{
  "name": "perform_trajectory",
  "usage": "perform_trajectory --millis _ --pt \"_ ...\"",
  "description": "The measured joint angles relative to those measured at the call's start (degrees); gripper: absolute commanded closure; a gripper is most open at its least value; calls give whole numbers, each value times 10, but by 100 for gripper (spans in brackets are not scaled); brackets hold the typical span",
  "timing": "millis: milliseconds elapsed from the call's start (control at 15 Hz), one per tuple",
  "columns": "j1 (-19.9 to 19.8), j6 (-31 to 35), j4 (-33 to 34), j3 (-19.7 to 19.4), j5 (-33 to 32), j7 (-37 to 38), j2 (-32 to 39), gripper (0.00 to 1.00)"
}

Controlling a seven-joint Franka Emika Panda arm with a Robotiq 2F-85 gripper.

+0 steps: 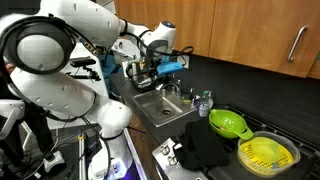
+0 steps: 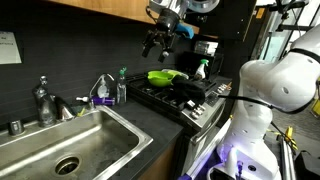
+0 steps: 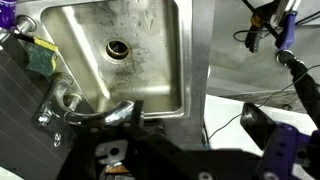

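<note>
stove (image 2: 140,90) — black cloth (image 1: 205,148) on it | green colander (image 1: 228,123) beside cloth | yellow colander (image 1: 268,153) just beside green — wooden cabinets (image 1: 250,30) above

Warm wooden cabinets (image 1: 250,35) fill the upper right of an exterior view, one with a long metal handle (image 1: 297,45). Below them runs a dark wall (image 1: 262,85), meeting a dark tabletop (image 2: 165,125). A white paper sheet (image 2: 8,45) hangs at far left on that wall, dimly lit.

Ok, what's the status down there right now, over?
Claw open, holding nothing, hovering above the sink. Faucet at the rim below it, untouched. Sponge off at the corner, not in the way.
</note>
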Motion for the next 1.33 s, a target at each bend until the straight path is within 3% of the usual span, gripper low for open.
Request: perform_trajectory --millis 267,800,1067,1333 --pt "-30 -55 27 1 37 -51 39 0" --pt "-40 -61 36 6 44 -58 55 0" --pt "-82 -55 35 28 101 -66 54 0" --pt "-119 -34 36 17 190 -94 32 0"
